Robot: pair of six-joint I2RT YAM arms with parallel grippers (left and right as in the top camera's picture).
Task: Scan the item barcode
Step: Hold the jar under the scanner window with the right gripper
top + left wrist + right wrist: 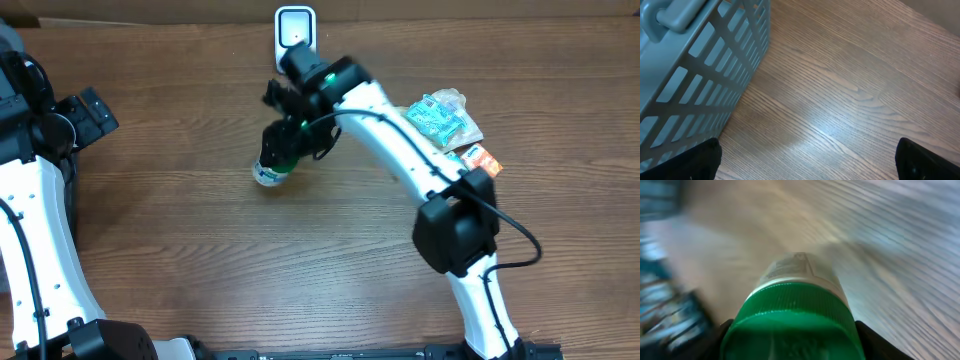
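Clamping the bottle (272, 162) by its cap (790, 325), the right pincer (290, 135) may let it swivel, barcode missing the scanner (294, 28) just beyond; left pincer (807, 160) gapes apart

table (840, 100): wood-grain, slight sheen | basket (660, 30): grey plastic | bottle cap (795, 325): ribbed green plastic

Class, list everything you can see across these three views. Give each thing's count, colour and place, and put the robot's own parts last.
scanner: one, white, far middle of the table
bottle: one, pale with a green cap, tilted, in front of the scanner
packets: at least two, teal and white, right of the scanner
small box: one, orange, on the near side of the packets
basket: one, grey-blue, slatted, at the table's left
table: one, brown wood
left pincer: one, black, open, above bare table beside the basket
right pincer: one, black, closed on the bottle's cap end
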